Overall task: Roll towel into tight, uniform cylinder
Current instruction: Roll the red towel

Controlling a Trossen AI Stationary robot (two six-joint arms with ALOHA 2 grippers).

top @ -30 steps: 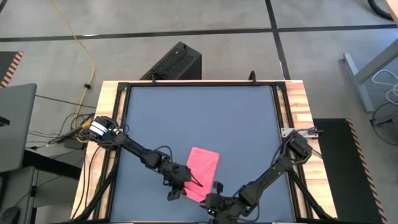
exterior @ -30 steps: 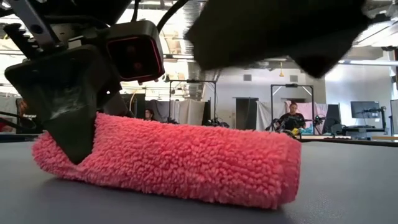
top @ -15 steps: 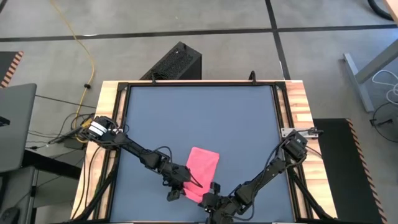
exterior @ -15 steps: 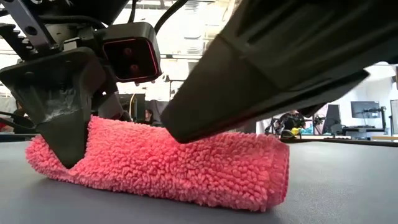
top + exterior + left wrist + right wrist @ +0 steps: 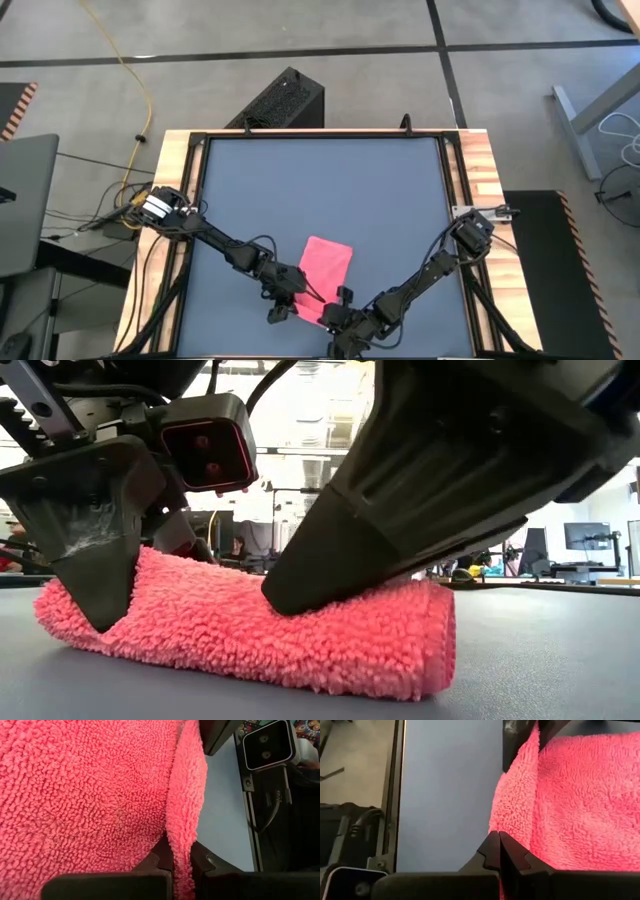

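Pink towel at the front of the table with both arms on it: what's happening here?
Both arms are working the towel near the front edge of the grey table. It lies partly rolled, thick at the near end. The left gripper is pinching an edge of the cloth between its fingers. The right gripper has its fingers shut and presses down on the roll's other side. It is not yet a tight, even cylinder.
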